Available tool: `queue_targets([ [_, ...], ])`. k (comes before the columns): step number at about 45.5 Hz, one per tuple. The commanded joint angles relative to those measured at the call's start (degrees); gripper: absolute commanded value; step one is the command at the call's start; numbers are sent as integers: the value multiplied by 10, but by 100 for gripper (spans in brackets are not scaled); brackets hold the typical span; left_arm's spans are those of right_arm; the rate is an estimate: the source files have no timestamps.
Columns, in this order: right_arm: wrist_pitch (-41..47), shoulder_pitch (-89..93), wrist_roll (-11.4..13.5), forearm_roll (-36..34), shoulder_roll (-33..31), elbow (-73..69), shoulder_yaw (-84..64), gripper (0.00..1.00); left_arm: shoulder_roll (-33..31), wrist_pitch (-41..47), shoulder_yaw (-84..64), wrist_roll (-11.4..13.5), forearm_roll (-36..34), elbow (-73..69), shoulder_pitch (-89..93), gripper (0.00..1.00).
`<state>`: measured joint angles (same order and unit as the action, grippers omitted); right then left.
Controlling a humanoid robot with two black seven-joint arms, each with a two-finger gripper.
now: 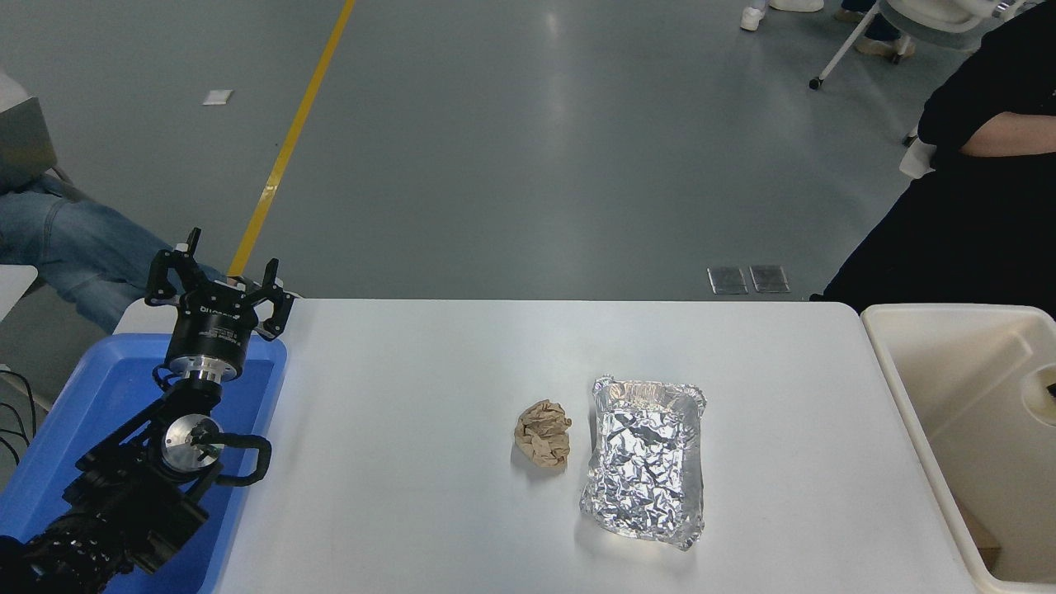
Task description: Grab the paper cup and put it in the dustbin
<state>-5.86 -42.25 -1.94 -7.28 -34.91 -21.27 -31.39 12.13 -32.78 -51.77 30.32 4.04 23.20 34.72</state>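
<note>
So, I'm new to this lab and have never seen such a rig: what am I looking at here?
The one current picture comes from a camera high on the robot, looking down over a white table. The black arm at lower left is the robot's left arm, parked above a blue tray. Its left gripper has open jaws and holds nothing. The right arm is out of frame. On the table lie a crumpled brown paper ball and a foil tray. At right stands the beige dustbin. The paper cup shows within its outline; whether anything holds it is hidden.

Open dustbin [907, 388] beside foil tray [645, 462]
</note>
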Motion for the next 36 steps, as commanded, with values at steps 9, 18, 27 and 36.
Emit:
queue_targets([
  [9,13,-12,0,-5,8,-9,5,100,0,0,0,0,0,0,0,99],
  [18,54,-167,0,4,7,-15,-38,100,0,0,0,0,0,0,0,99],
  [27,175,-338,0,9,47,-70,-148,100,0,0,0,0,0,0,0,99],
  [36,224,-460,1,36,139,-103,-254,100,0,0,0,0,0,0,1,99],
])
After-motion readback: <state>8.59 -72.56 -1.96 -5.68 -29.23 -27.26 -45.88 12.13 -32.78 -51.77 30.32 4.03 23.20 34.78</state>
